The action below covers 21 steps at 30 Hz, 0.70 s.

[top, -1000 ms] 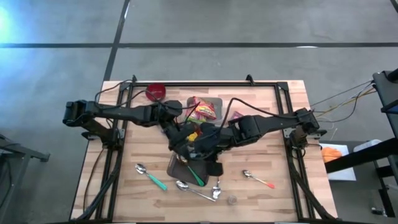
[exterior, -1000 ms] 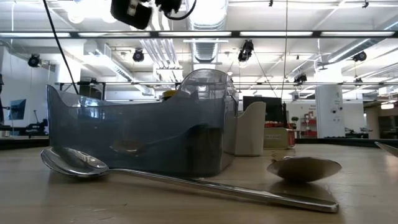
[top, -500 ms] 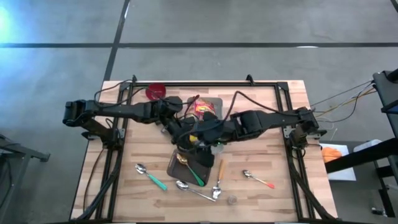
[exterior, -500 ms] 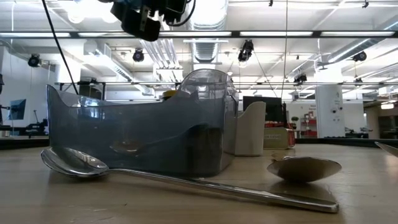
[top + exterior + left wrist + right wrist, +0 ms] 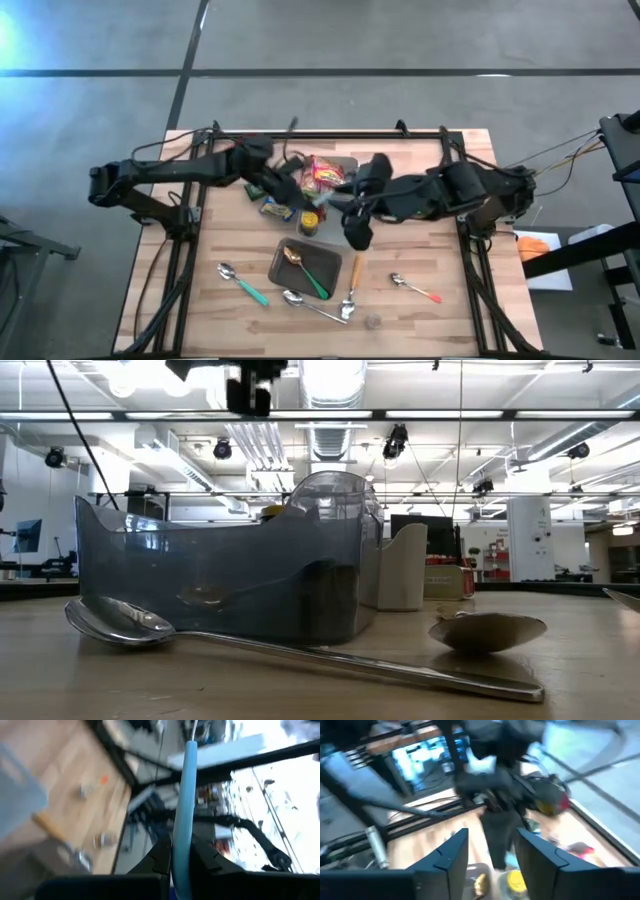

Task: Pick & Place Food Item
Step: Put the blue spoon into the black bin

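Left pincer (image 5: 181,862): I see it clamped on a blue handle (image 5: 184,810), frame centre.
Right pincer (image 5: 487,851): fingers apart, holding nothing.
Tray (image 5: 330,266): lower centre, on worktop (image 5: 420,320).

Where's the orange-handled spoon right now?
In the high view, the orange-handled spoon lies on the table just right of the dark tray, below the right gripper.

Spoon (image 5: 296,258) in tray (image 5: 331,272), snack bags (image 5: 322,176) behind
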{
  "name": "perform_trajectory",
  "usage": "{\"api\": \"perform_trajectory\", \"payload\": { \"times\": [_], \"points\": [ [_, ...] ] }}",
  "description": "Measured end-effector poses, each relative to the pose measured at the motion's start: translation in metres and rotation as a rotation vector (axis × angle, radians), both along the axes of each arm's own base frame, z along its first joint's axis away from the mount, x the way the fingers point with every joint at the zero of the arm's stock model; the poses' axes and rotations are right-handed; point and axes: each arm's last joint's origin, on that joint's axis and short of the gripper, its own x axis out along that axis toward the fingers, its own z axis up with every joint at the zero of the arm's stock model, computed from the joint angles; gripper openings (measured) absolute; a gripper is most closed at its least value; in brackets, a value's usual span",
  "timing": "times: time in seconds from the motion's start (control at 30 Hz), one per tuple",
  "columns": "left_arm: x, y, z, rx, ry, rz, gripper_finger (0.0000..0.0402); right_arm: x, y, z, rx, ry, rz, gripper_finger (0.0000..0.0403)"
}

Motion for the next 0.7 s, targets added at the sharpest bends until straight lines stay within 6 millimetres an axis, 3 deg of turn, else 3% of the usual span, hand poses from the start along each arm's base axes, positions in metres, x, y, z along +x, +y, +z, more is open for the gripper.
{"api": "perform_trajectory", "payload": {
  "times": [0.13, 0.33, 0.57, 0.7],
  "points": [
    [-0.011, 0.001, 0.028, 0.097, -0.198, 0.099, 0.0027, -0.007, -0.002, 0.004, 0.059, -0.032, -0.067, 0.0124],
    [-0.026, 0.000, 0.057, 0.270, -0.430, 0.269, 0.0027, -0.002, -0.002, 0.003, 0.133, -0.098, -0.174, 0.0121],
    [-0.026, -0.005, 0.066, 0.339, -0.488, 0.295, 0.0027, 0.017, -0.005, 0.016, 0.094, -0.295, -0.188, 0.0121],
    [-0.026, -0.012, 0.074, 0.369, -0.538, 0.266, 0.0027, 0.020, -0.013, 0.018, 0.095, -0.316, -0.188, 0.0127]
  ]
}}
